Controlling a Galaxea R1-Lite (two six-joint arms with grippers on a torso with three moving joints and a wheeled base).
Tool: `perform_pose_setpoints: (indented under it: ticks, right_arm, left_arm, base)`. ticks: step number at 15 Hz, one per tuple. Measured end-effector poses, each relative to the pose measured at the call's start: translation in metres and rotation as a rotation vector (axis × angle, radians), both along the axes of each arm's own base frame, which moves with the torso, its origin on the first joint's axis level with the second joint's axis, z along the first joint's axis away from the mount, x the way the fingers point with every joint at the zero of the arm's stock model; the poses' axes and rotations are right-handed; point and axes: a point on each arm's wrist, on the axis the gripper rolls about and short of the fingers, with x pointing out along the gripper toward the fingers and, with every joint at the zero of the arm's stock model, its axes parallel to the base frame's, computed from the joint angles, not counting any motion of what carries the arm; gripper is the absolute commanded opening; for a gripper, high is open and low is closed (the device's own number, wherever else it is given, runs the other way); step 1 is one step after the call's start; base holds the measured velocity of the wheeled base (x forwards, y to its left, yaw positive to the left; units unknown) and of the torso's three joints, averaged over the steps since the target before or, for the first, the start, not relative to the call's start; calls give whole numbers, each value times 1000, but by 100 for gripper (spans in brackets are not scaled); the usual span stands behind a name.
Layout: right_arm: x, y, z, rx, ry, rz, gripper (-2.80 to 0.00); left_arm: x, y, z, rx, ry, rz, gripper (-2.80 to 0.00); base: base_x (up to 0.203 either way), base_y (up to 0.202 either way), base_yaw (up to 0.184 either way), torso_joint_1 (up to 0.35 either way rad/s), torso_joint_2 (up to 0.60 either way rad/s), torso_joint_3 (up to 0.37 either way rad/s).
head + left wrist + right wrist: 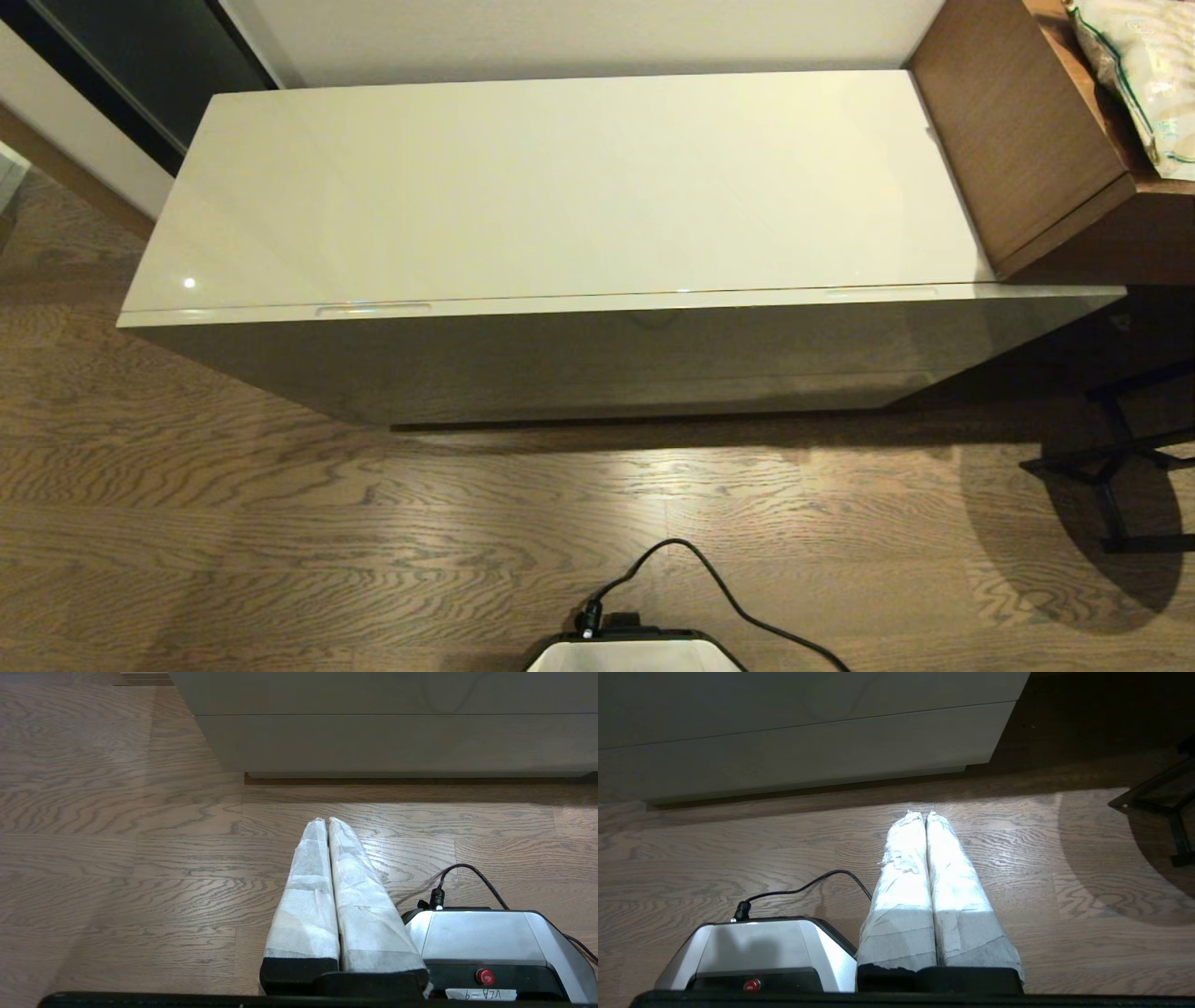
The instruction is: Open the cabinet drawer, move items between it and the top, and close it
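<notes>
Both grippers — left gripper (328, 820), right gripper (926, 813) — hang well above the floor, fingers pressed together, empty; the cabinet drawer (616, 350) is shut — hook a rim slot (373, 309), pull straight.

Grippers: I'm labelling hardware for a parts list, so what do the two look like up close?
The left gripper and right gripper match: each has two long tapering fingers wrapped in creased white paper-like tape, set in a black base. No cables or markings show on either.

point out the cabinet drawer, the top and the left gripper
cabinet drawer (616, 350), head view, on its front panel
top (560, 187), head view, on the bare middle of the panel
left gripper (328, 823), left wrist view, between the closed fingertips
</notes>
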Motion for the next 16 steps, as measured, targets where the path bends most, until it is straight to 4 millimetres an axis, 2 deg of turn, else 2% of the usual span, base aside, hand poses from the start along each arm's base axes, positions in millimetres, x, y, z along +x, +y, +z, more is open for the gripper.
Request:
perform_pose_setpoints:
  ticks: [16]
  right_arm:
    - [0, 0, 0, 0, 6, 0, -280]
  left_arm:
    - [0, 0, 0, 0, 0, 0, -280]
  base:
    - [0, 0, 0, 0, 0, 0]
